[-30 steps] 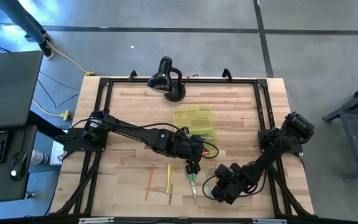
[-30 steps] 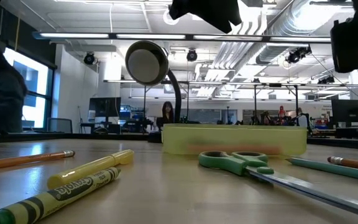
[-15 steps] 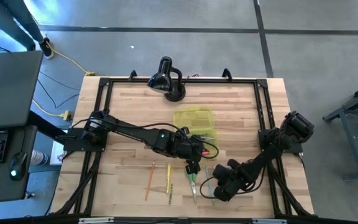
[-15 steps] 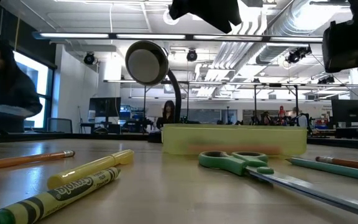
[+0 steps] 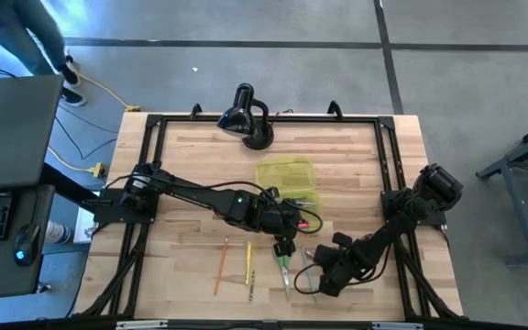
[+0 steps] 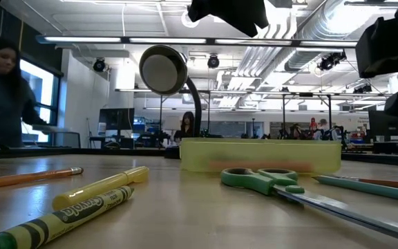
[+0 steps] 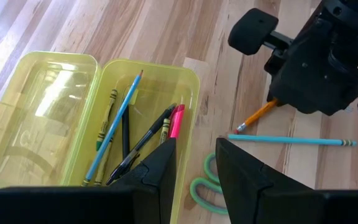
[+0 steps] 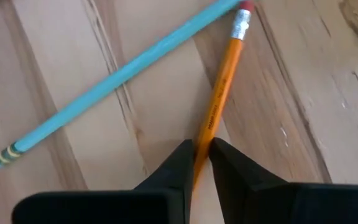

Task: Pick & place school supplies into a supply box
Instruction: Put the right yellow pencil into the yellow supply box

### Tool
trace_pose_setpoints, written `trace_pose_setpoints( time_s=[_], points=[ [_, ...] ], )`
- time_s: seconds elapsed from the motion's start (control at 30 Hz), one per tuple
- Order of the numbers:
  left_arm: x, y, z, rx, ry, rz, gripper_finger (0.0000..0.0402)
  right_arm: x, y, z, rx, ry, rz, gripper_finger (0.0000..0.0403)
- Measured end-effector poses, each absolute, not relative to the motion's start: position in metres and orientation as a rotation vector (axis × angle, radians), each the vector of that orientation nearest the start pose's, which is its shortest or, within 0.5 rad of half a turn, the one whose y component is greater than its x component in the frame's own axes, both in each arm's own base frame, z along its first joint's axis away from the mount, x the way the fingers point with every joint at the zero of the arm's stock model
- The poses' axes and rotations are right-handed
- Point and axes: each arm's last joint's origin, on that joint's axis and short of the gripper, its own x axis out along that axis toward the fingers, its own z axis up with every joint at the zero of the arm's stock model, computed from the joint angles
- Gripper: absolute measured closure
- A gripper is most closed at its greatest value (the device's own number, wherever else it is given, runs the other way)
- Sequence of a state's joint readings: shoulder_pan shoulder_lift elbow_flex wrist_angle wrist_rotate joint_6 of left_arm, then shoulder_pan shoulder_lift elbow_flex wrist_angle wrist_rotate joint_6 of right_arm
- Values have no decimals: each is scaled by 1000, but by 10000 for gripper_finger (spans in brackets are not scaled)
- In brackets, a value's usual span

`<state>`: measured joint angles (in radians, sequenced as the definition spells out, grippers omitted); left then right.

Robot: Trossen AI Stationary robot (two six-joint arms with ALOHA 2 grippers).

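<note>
The supply box (image 7: 190, 73) lies open mid-table, several pens and crayons in its tray, its lid (image 7: 36, 112) flat beside it. My left gripper (image 7: 196, 146) hovers open over the box's near end and the green-handled scissors (image 5: 285, 270), holding nothing. My right gripper (image 8: 201, 146) points down at the front right, shut on an orange pencil (image 8: 222, 87). A teal pencil (image 8: 117, 78) lies flat on the table, its end by the orange pencil's eraser. My right gripper pinches the orange pencil's shaft (image 8: 205, 134) between its two fingertips, well back from the eraser end (image 8: 244, 14). The fingers come from above, pointing steeply down, and lie across the pencil. The pencil looks flat on the table.
An orange pencil (image 5: 221, 266), a yellow crayon (image 5: 248, 260) and a green crayon (image 5: 251, 285) lie at the front left. A black desk lamp (image 5: 246, 117) stands at the far edge behind the box (image 5: 287, 179). A black frame rims the table.
My right gripper has rolled about its own pointing line while staying over the same spot at the front right. The orange pencil's eraser end has slid a little toward the table's left. A person beyond the table has moved about.
</note>
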<state>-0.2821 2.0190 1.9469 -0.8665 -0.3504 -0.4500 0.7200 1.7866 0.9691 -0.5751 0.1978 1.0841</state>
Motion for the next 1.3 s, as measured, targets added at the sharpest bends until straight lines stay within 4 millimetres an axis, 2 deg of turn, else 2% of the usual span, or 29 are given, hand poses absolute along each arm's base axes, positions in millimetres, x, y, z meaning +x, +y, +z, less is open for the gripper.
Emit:
trace_pose_setpoints(
  time_s=[0.17, 0.33, 0.8, 0.97, 1.1, 1.3],
  points=[
    [425, -113, 307, -128, 853, 260, 259, 230, 194, 129, 299, 1293, -325, 375],
    [425, -113, 307, -128, 853, 260, 259, 231, 200, 129, 342, 1288, -277, 377],
    [425, -113, 307, -128, 853, 260, 259, 228, 206, 129, 294, 1202, -297, 290],
    [425, -113, 307, -128, 853, 260, 259, 215, 215, 128, 253, 1071, -386, 279],
    [425, -113, 307, -129, 853, 261, 259, 202, 225, 128, 179, 966, -388, 279],
    [425, -113, 307, -152, 847, 271, 259, 172, 228, 100, 220, 834, -271, 279]
  ],
)
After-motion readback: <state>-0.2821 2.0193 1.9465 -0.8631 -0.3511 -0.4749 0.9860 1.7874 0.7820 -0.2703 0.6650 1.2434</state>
